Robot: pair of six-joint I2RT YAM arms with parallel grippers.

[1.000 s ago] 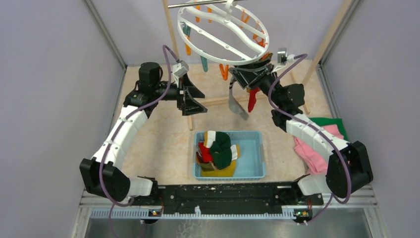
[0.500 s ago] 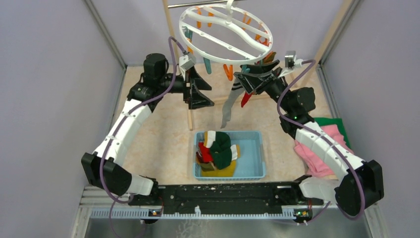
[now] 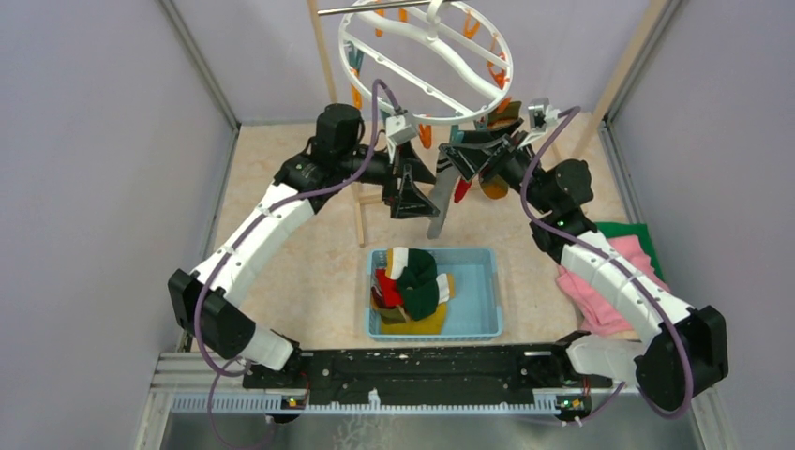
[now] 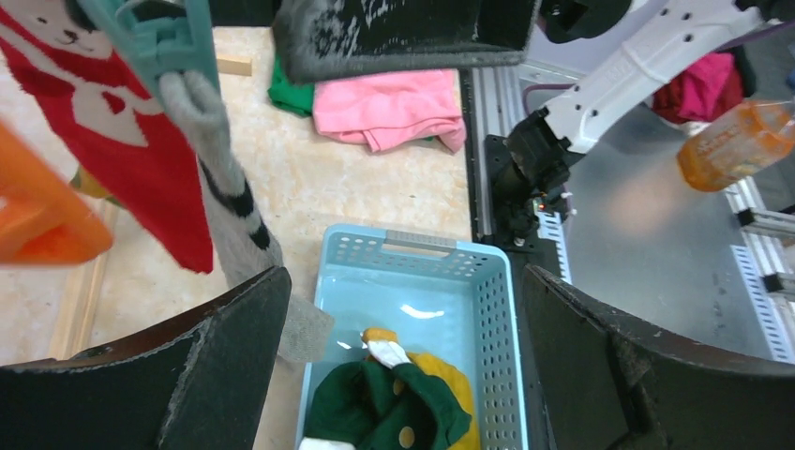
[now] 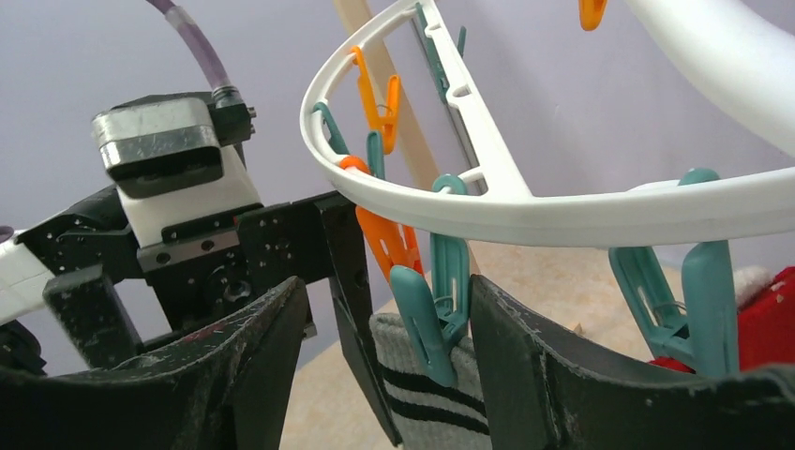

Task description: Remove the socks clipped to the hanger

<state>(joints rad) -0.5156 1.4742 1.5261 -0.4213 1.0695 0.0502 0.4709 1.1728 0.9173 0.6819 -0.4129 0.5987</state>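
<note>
The white ring hanger hangs from the rod with orange and teal clips. A grey sock with black stripes and a red sock hang from its near side. My right gripper is open, and in the right wrist view its jaws straddle the teal clip that pins the grey sock. My left gripper is open and empty just left of the grey sock, beside the red sock. Green, yellow and red socks lie in the basket.
The light blue basket sits below the hanger, near the arm bases. Pink cloth and green cloth lie at the right. The wooden rack post and its base bar stand just left of my left gripper.
My left arm has swung right and forward, up to the grey sock. The hanger has swung and tilted. My right gripper has shifted slightly onto the teal clip.
</note>
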